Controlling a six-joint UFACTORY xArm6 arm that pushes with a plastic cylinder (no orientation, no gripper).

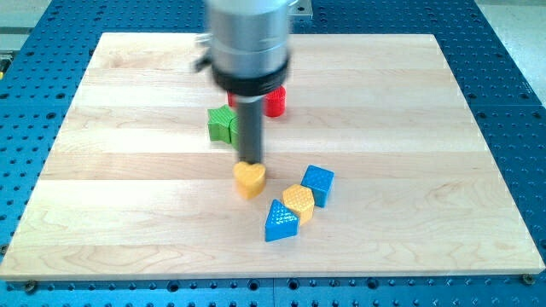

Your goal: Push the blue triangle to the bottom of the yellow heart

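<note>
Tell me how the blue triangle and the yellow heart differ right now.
The blue triangle is blue and three-cornered; the yellow heart is yellow and lobed. The triangle touches the yellow hexagon; the heart touches no other block. My tip is at the heart's top edge, well away from the triangle. Both lie flat on the wooden board.

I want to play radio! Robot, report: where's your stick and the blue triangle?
My tip just above yellow heart. Blue triangle lower right of heart, touching yellow hexagon. Path to below heart open.
</note>
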